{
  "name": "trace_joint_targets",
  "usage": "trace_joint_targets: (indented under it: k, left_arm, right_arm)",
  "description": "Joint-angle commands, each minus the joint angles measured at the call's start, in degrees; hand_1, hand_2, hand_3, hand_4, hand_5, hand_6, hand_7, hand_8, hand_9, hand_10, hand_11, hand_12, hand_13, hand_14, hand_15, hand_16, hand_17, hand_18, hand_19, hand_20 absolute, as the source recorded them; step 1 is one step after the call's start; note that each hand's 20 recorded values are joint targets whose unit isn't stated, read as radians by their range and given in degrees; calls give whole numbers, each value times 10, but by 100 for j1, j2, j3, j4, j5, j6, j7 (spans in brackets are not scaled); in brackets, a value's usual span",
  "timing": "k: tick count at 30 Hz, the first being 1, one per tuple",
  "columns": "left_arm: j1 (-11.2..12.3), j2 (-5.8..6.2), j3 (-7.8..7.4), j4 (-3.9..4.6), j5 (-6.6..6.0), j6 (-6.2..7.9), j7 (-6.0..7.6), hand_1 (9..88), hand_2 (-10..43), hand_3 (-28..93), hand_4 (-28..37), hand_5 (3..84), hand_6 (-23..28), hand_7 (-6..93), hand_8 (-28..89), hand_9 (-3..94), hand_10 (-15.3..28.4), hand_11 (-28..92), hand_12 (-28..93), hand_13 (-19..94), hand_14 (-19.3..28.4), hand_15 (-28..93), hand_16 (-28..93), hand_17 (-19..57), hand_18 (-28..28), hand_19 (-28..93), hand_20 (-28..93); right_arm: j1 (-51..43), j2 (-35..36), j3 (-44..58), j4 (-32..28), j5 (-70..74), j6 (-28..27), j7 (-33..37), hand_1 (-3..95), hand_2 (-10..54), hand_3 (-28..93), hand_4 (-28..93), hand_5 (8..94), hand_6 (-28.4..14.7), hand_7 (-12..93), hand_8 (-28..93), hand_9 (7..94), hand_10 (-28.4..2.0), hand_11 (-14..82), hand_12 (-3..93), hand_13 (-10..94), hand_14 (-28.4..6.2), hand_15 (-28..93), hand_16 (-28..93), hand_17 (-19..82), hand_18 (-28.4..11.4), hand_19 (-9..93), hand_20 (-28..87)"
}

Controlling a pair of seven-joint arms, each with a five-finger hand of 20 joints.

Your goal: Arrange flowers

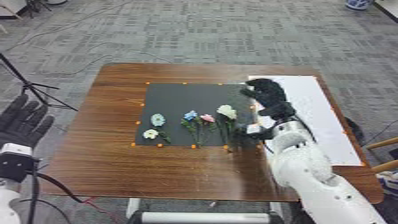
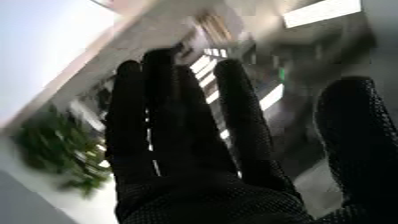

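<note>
"Where was the right hand [image 1: 266, 93]?"
"Near where the black mat [image 1: 188, 96] met the white sheet [image 1: 313, 116], fingers straight, thumb apart."
"And the flowers [image 1: 226, 111]?"
"They lay nearer and left, on the mat. The left hand [image 1: 19, 125], fingers straight, was left of the counter [image 1: 178, 172]."

Left arm [image 1: 8, 196] cut off, plant [image 2: 59, 149] perhaps, blurred

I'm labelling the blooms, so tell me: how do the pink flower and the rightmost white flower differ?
The white flower has a larger bloom than the pink flower. The white flower's bloom also sits farther right and farther from the robot than the pink flower's. Both lie on the dark mat.
</note>
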Motion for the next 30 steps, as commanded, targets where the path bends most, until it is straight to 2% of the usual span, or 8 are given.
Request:
trace_joint_targets:
  k: [1, 4, 7, 10, 12, 15, 23, 30]
  left_arm:
    - [197, -54, -274, -130, 148, -183, 15, 222, 218, 617, -283, 352, 72, 83, -70, 303, 124, 111, 110, 214, 116, 204, -42, -40, 104, 214, 107]
    - [209, -86, -450, -123, 398, -135, -75, 226, 224, 591, -283, 350, 70, 75, -70, 308, 117, 100, 103, 200, 100, 170, -49, -39, 102, 206, 105]
    - [166, -100, -716, -73, 699, -154, -308, 224, 225, 587, -283, 350, 68, 66, -69, 308, 113, 89, 97, 183, 88, 147, -51, -37, 94, 195, 100]
    - [238, -131, -957, -85, 836, -276, -374, 209, 219, 613, -283, 343, 68, 58, -66, 290, 112, 83, 97, 152, 77, 121, -54, -36, 74, 176, 93]
    - [290, -110, -1021, -124, 906, -171, -390, 210, 217, 613, -283, 339, 68, 55, -64, 286, 112, 78, 98, 144, 74, 110, -54, -35, 68, 167, 91]
    - [253, -57, -1010, -91, 765, -207, -265, 209, 211, 619, -283, 306, 54, 37, -67, 268, 104, 54, 90, 112, 52, 70, -63, -36, 53, 143, 87]
    - [184, 50, -981, -41, 729, -171, -137, 219, 205, 607, -283, 290, 44, 32, -67, 242, 88, 24, 85, 87, 31, 33, -68, -34, 36, 113, 89]
    - [151, 108, -947, -67, 681, -12, -20, 220, 204, 610, -283, 240, 27, 30, -69, 201, 76, -4, 82, 61, 20, 16, -68, -38, 28, 97, 93]
  right_arm:
    - [-568, -748, 1394, 74, 2198, -759, -1801, 162, 79, 771, -258, 449, -66, 118, -93, 400, -208, 74, 130, 221, -187, 296, 55, 116, -174, 439, 153]
    - [-568, -925, 1748, 352, 3624, -1655, -2459, 133, 69, 781, -254, 408, -51, 93, -88, 355, -196, 35, 111, 155, -171, 206, 18, 72, -159, 362, 113]
    - [-645, -1072, 1991, 481, 4793, -2215, -2656, 110, 65, 783, -256, 369, -41, 69, -85, 332, -183, 18, 102, 132, -158, 161, -4, 57, -146, 305, 90]
    - [-738, -1221, 2248, 548, 5334, -2783, -2639, 91, 67, 781, -258, 360, -37, 61, -84, 330, -177, 16, 97, 135, -155, 145, -9, 56, -145, 287, 87]
    - [-829, -1283, 2382, 535, 5611, -3066, -2607, 86, 68, 781, -253, 374, -36, 63, -82, 339, -172, 20, 95, 147, -154, 134, -10, 58, -148, 278, 88]
    - [-908, -1355, 2509, 514, 5627, -3224, -2573, 85, 68, 783, -247, 389, -37, 62, -82, 344, -169, 22, 92, 157, -150, 119, -4, 61, -149, 263, 90]
    - [-1081, -1418, 2655, 427, 5880, -3296, -2439, 90, 70, 779, -244, 400, -49, 54, -81, 355, -165, 26, 90, 185, -153, 105, 19, 66, -161, 266, 106]
    - [-1154, -1422, 2649, 428, 6061, -3174, -2462, 102, 45, 787, -239, 416, -46, 65, -79, 361, -163, 29, 93, 197, -161, 102, 46, 67, -167, 271, 112]
